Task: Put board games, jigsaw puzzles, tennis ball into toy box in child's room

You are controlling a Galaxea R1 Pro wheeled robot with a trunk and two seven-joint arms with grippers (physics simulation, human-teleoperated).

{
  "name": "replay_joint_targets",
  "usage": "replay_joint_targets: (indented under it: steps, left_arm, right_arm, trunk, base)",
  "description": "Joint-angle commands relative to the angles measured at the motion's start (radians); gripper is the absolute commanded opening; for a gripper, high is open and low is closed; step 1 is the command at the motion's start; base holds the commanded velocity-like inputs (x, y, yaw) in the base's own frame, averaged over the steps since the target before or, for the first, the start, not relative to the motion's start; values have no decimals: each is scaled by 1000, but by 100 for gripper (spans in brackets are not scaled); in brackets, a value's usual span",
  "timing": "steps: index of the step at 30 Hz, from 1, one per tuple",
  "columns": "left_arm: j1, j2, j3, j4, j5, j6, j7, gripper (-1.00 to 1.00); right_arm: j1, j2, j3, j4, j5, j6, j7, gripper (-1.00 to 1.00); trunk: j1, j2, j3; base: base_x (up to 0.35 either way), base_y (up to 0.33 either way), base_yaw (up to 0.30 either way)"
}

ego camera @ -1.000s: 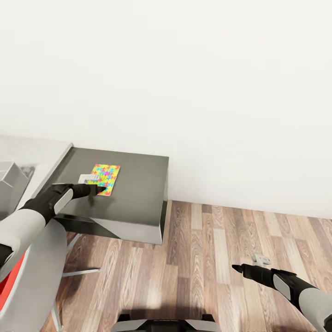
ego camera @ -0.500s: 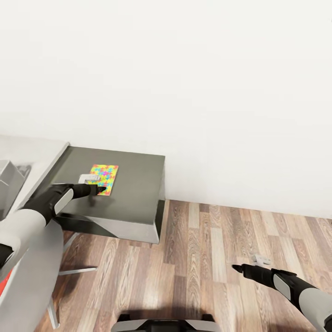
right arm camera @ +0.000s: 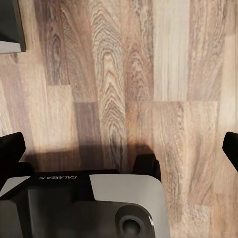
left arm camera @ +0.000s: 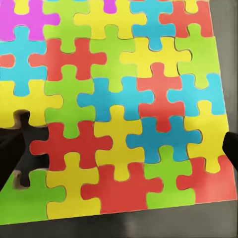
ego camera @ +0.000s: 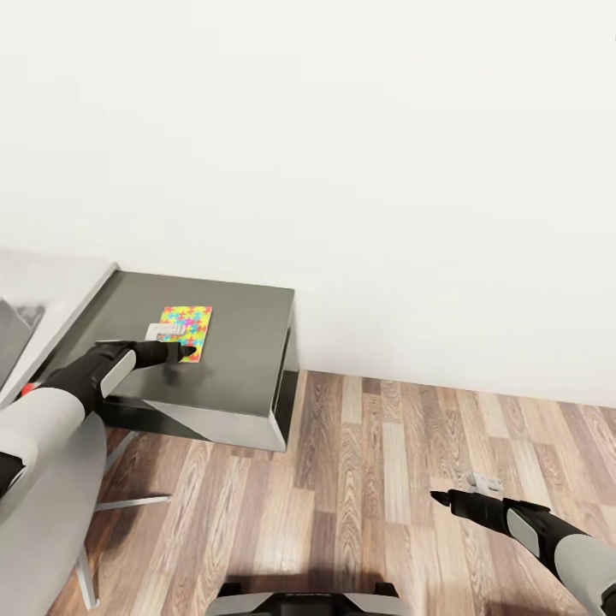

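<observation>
Both arms (ego camera: 51, 411) wear pale grey shells over black joints (black, tapered fingers (ego camera: 441, 496)).

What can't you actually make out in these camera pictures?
- Puzzle: in the head view the left hand covers its near edge, so whether it is gripped or touched is unclear.
- Puzzle's far side: cut off by the left wrist view's edges.
- Toy box: cut off by the head view's left edge; its contents are out of sight.
- Right hand: seen side-on over the floor; in the right wrist view its fingers sit wide apart.
</observation>
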Motion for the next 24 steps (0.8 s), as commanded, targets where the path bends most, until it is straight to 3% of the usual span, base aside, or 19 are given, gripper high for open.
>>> replay_joint_targets:
  steps: [1, 20, 24]
  left_arm:
    - [0, 1, -8, 0, 7, 5, -2, 100]
    - [0, 3, -5, -2, 8, 7, -3, 100]
    - [-1, 11, 35, -10, 8, 14, -37, 100]
  right_arm:
    - [0, -1, 5, -1, -10, 7, 2, 100]
    - [0, -1, 5, -1, -10, 6, 2, 100]
    - [0, -1, 5, -1, -10, 6, 2, 100]
  trunk:
    - [1, -1, -2]
    - [1, -1, -2]
    - [1, -1, -2]
  base:
    - [-22, -56, 0]
    - [-83, -39, 0]
    - [-3, 0, 0]
